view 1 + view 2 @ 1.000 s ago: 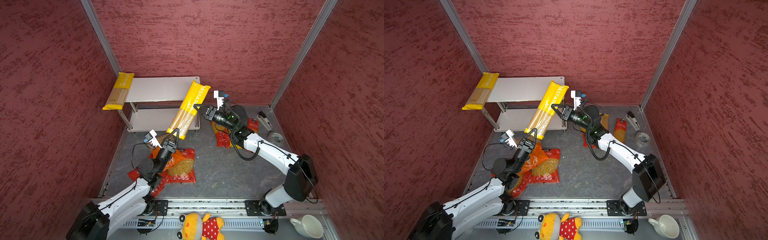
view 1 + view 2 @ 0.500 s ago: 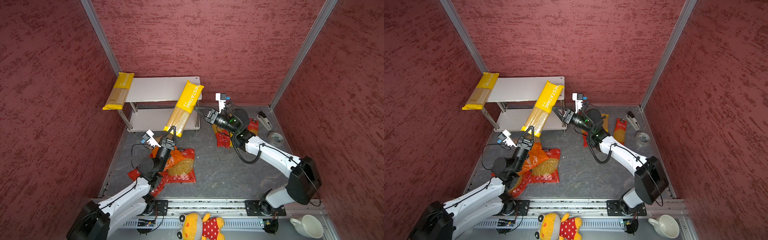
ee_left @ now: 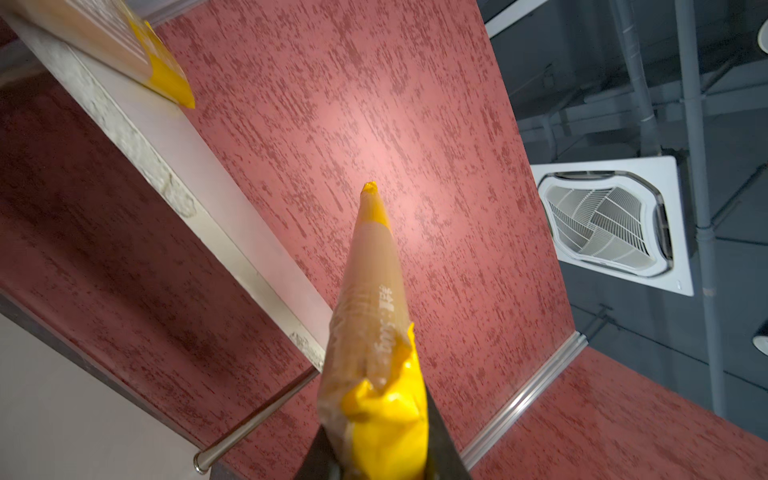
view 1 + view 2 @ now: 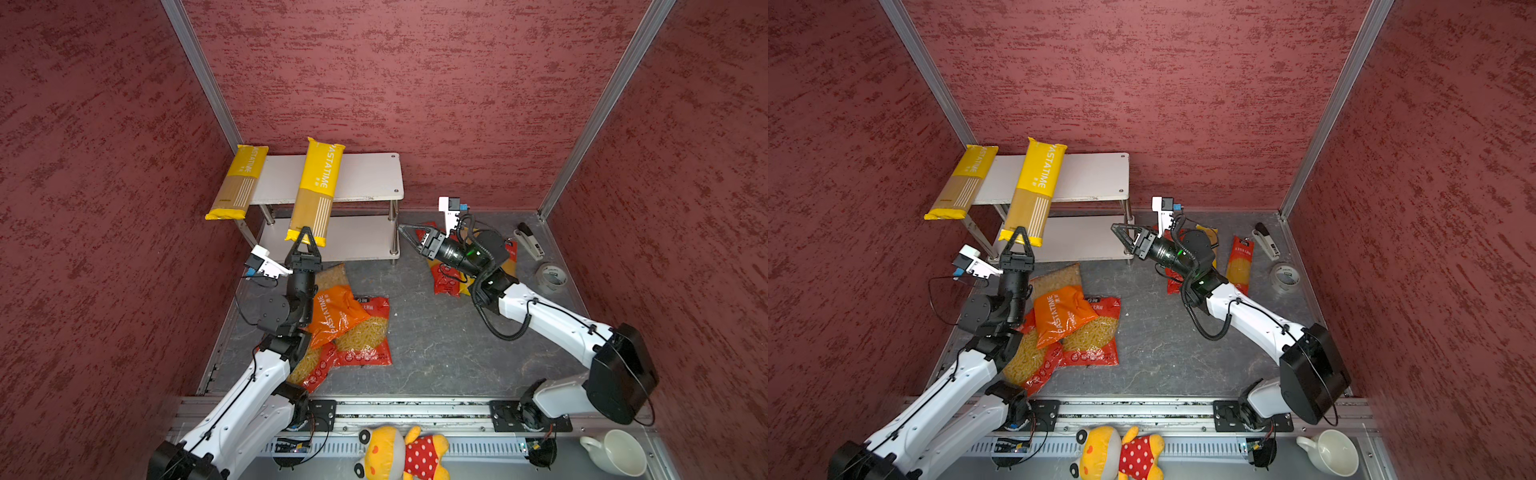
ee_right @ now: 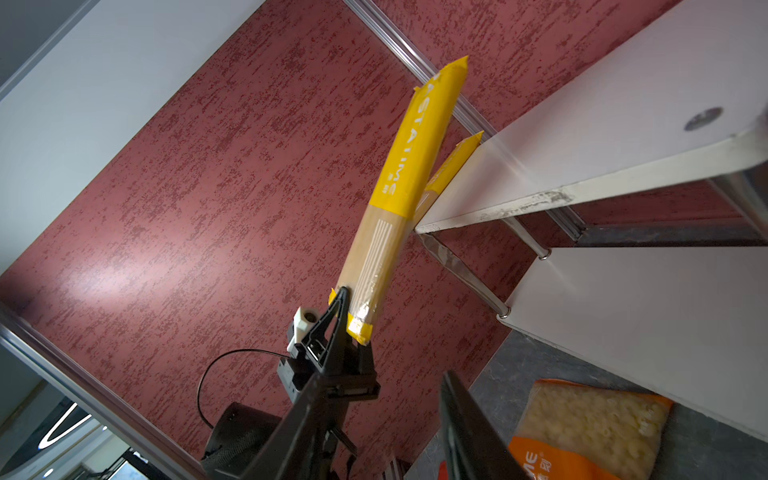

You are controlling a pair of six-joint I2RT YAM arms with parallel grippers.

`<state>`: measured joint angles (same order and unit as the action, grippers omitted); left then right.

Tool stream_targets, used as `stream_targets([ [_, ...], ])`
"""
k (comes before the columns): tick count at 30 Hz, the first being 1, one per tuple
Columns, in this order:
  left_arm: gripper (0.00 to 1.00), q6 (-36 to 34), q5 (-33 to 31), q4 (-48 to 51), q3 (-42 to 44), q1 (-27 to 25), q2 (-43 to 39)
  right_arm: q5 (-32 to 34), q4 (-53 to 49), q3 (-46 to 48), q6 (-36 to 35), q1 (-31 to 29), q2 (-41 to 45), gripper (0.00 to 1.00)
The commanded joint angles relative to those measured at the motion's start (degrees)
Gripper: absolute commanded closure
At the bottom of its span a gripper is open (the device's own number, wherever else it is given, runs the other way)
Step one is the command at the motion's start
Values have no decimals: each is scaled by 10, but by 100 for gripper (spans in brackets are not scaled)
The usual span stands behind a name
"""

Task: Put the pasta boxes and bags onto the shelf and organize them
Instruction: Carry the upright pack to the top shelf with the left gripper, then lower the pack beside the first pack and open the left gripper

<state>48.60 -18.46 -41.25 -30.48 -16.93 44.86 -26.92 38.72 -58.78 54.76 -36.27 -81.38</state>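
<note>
Top views: we see left tool [image 4: 306, 237] pinching lower end of yellow pack [image 4: 318, 189], tilted up across shelf [image 4: 365, 178] top board's front edge. Right tool [image 4: 405, 232] spread, empty, beside shelf's right post. Second pack [image 4: 237, 183] on board's left end.

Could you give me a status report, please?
Left gripper shut on yellow pack, lower end. Right gripper open, empty. Pack tilted above shelf, not laid down. Second yellow pack lies left of it, apart.

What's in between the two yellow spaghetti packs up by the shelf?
Just a bare strip of the shelf's top board, between the resting pack and the tilted pack. Both top views show it.
</note>
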Motion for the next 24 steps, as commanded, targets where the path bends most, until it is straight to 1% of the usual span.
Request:
stream_targets([
  [1,100,26,-4,65,-83,44,-22,16,18,13,8,2,23,55],
  [5,100,62,40,206,-152,117,2,19,19,25,10,2,28,55],
  [8,100,106,107,261,-186,178,26,18,27,32,18,2,30,56],
  [11,100,117,170,312,-227,224,53,17,32,41,22,2,32,56],
  [14,100,135,224,339,-245,263,75,19,33,50,21,2,38,56],
  [16,100,153,249,340,-244,287,84,22,34,55,20,2,41,56],
  [21,100,186,285,317,-242,337,112,24,39,63,23,2,41,57],
  [24,100,195,287,299,-252,343,131,26,46,70,28,2,39,57],
])
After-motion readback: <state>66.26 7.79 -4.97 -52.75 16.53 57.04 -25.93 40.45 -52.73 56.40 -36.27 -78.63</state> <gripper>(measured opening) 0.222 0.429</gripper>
